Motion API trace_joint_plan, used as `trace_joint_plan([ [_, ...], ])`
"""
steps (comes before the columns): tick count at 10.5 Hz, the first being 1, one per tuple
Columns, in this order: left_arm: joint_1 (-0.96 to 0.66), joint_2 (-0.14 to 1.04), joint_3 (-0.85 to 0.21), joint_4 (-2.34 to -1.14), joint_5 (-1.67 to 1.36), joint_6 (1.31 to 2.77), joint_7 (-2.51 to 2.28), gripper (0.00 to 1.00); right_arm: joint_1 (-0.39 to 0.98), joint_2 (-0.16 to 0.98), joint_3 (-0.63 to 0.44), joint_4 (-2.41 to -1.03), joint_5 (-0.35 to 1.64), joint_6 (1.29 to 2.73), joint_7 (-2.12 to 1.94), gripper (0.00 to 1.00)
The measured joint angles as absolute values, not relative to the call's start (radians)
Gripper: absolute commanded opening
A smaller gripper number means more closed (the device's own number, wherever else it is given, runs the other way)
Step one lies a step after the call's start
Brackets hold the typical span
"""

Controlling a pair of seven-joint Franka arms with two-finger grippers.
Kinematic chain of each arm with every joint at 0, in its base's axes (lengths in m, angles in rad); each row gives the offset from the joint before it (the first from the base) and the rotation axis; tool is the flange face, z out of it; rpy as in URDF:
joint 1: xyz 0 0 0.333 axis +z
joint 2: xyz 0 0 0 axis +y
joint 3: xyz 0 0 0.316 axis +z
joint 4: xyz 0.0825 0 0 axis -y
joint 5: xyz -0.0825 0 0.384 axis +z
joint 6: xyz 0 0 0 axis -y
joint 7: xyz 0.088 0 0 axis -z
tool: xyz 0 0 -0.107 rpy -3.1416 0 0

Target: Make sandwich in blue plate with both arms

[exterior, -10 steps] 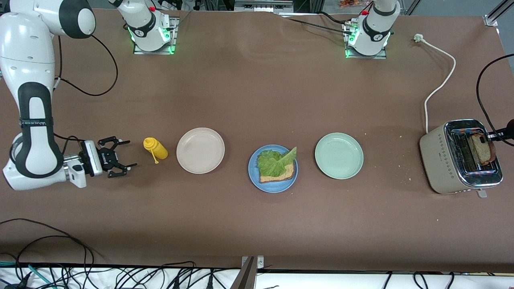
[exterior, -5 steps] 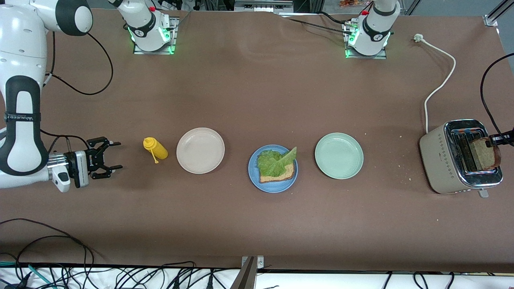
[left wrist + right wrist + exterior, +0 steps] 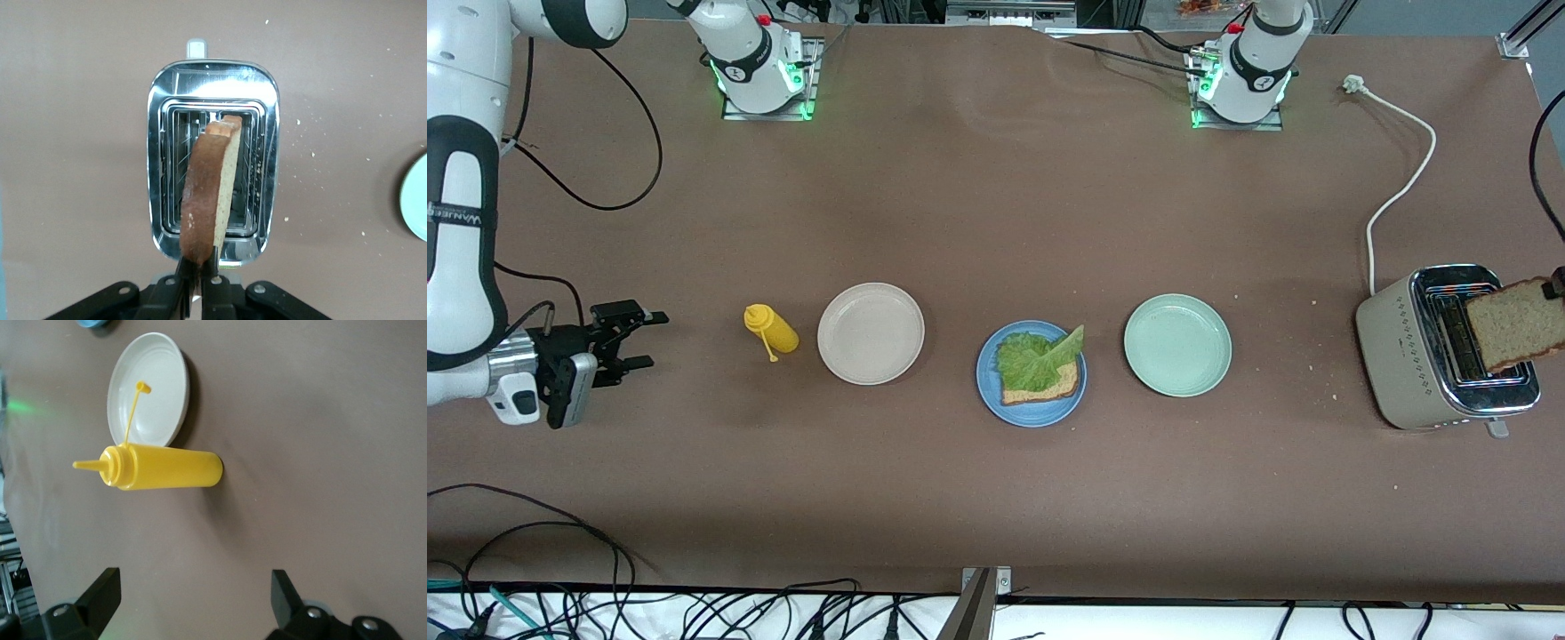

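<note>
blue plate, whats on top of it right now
On the blue plate lies one bread slice with a ruffled lettuce leaf on it. The leaf covers most of the slice, so what is under it is hidden. No top slice yet.

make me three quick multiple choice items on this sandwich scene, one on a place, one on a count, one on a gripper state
1. Where is the lettuce?
A. on the bread in the blue plate
B. in the beige plate
C. in the toaster

2. How many plates are on the table?
A. two
B. three
C. four

3. What is the left gripper doing?
A. hanging open
B. clamped on the bread slice above the toaster
C. holding the yellow bottle

Answers: 1 A, the leaf lies on the slice there; 2 B, beige, blue and pale green plate; 3 B, its fingers pinch the slice's edge.
</note>
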State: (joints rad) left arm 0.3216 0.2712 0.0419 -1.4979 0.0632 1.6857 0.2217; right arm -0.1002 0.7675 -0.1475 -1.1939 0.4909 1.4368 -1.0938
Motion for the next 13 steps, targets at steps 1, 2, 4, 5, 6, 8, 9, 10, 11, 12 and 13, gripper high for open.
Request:
trace_joint_plan([
  [1,0.321,0.258,0.04,-1.476,0.063,1.648,0.223,0.02,-0.088,0.757,-0.148,-1.179,0.452,1.436,-0.994,1.0],
  [2,0.321,0.253,0.038,-1.454,0.063,1.616,0.223,0.02,-0.079,0.744,-0.147,-1.168,0.419,1.436,-0.883,1.0],
  [4,0.319,0.252,0.018,-1.433,0.062,1.587,0.223,0.02,-0.055,0.697,-0.146,-1.154,0.332,1.404,-0.678,1.0],
  [5,0.318,0.253,0.008,-1.433,0.062,1.584,0.223,0.02,-0.032,0.665,-0.145,-1.151,0.287,1.391,-0.619,1.0],
  [6,0.317,0.254,-0.006,-1.433,0.061,1.583,0.223,0.02,-0.013,0.636,-0.146,-1.151,0.257,1.382,-0.561,1.0],
  [8,0.315,0.254,-0.063,-1.421,0.06,1.583,0.221,0.02,0.007,0.594,-0.149,-1.149,0.195,1.377,-0.466,1.0],
  [9,0.312,0.254,-0.095,-1.414,0.06,1.581,0.212,0.02,0.007,0.563,-0.165,-1.142,0.184,1.377,-0.449,1.0],
  [10,0.311,0.254,-0.127,-1.412,0.06,1.579,0.196,0.01,0.006,0.522,-0.186,-1.139,0.18,1.373,-0.444,1.0],
  [11,0.307,0.256,-0.155,-1.412,0.06,1.575,0.166,0.01,0.005,0.479,-0.199,-1.138,0.174,1.35,-0.424,1.0],
  [12,0.288,0.259,-0.169,-1.414,0.056,1.569,0.14,0.01,0.005,0.443,-0.202,-1.138,0.169,1.318,-0.378,1.0],
  [13,0.249,0.262,-0.172,-1.417,0.055,1.568,0.097,0.01,0.006,0.411,-0.194,-1.138,0.142,1.308,-0.331,1.0],
])
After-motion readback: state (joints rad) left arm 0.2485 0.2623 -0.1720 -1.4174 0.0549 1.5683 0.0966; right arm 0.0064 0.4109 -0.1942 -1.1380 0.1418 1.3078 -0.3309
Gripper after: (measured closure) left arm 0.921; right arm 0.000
